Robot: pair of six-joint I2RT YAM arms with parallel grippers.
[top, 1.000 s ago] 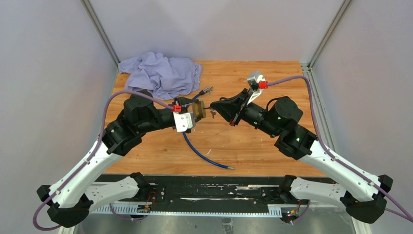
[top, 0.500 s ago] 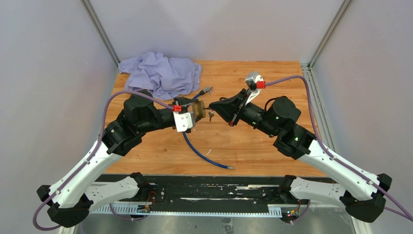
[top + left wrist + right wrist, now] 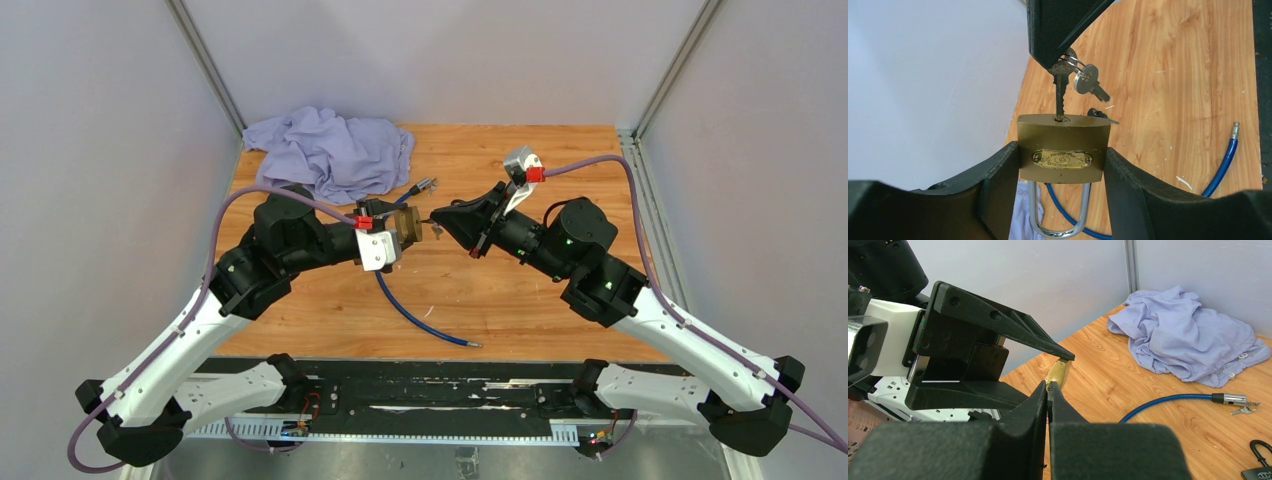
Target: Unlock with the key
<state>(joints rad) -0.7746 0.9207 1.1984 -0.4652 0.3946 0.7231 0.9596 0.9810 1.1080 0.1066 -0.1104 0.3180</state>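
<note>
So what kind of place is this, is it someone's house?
Probably a robot test booth, not a home: plain grey panel walls on metal frame posts box in a wooden table, and two black-and-white robot arms stand at its near edge, practising with a brass padlock and silver key.

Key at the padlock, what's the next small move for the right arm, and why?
Probably push the key straight deeper into the padlock. Only its tip sits in the keyhole and most of the blade shows, so turning now would likely jam. The right gripper pinches the key's head, the left gripper clamps the padlock, and the shackle is shut.
</note>
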